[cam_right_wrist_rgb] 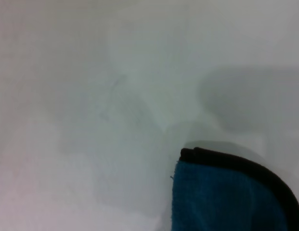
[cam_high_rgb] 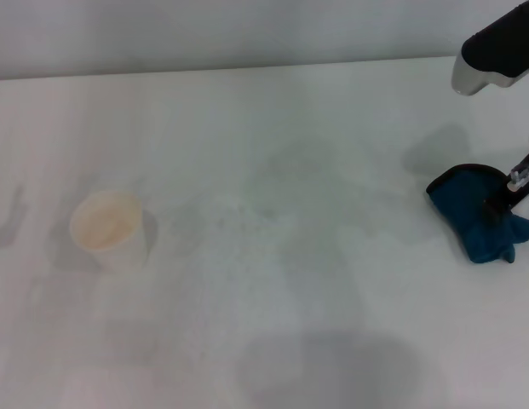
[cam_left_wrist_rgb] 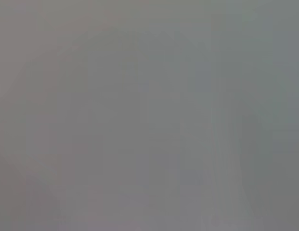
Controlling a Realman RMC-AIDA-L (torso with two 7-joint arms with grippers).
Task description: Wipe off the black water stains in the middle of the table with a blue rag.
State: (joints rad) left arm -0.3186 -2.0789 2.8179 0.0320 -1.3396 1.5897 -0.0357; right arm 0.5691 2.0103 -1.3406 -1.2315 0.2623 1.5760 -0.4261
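Observation:
The blue rag (cam_high_rgb: pixel 468 213) is bunched up at the far right of the table (cam_high_rgb: pixel 290 111), its black edging turned toward the middle. My right gripper (cam_high_rgb: pixel 505 194) comes in from the right edge and is shut on the rag's right side. The right wrist view shows a corner of the blue rag (cam_right_wrist_rgb: pixel 226 197) over the white tabletop (cam_right_wrist_rgb: pixel 91 96). No black water stains show. The middle of the table carries only faint grey smears (cam_high_rgb: pixel 247 221). My left gripper is out of view, and the left wrist view is plain grey.
A white paper cup (cam_high_rgb: pixel 109 228) stands upright on the left part of the table. The table's far edge (cam_high_rgb: pixel 247 66) runs along the back. Soft grey shadows lie near the front edge and at the far left.

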